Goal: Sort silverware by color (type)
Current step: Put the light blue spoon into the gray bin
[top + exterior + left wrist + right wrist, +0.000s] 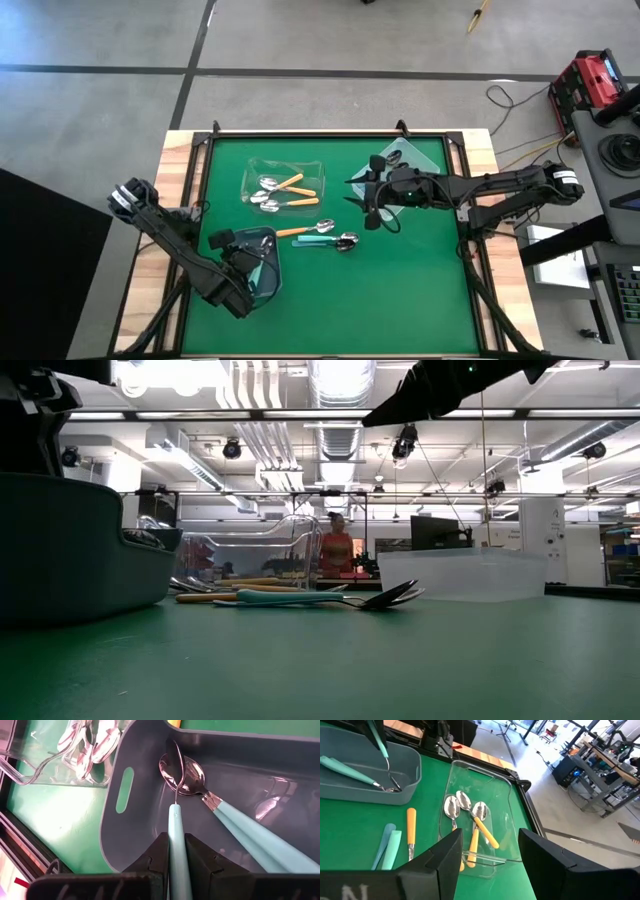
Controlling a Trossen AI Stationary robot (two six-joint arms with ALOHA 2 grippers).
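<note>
Left gripper (176,851): clenched on the handle of a teal spoon (175,827); positioned over the grey bin (262,268) at the near-left part of the desk (420,290).
Held teal spoon: handle clamped between the two dark fingers (159,855); bowl points down into the grey bin, at or just above the bin floor; contact cannot be determined.
Grey bin contents: further teal-handled spoons (240,822) lie on the floor, bowls beside the bowl of the held spoon.
Right gripper (362,194): released, fingers partly open, holding nothing; suspended above the green surface right of centre, near a second clear bin (415,160) at the far-right area.
Clear bin (283,184): located left of centre toward the far edge; contains three orange-handled spoons (485,831), bowls grouped together.
Loose silverware: one orange spoon (298,231) and two teal spoons (322,242) lie on the desk between the grey bin and the right gripper, side by side.
Background: a person (336,547) in a red top stands beyond the desk in the low view.
</note>
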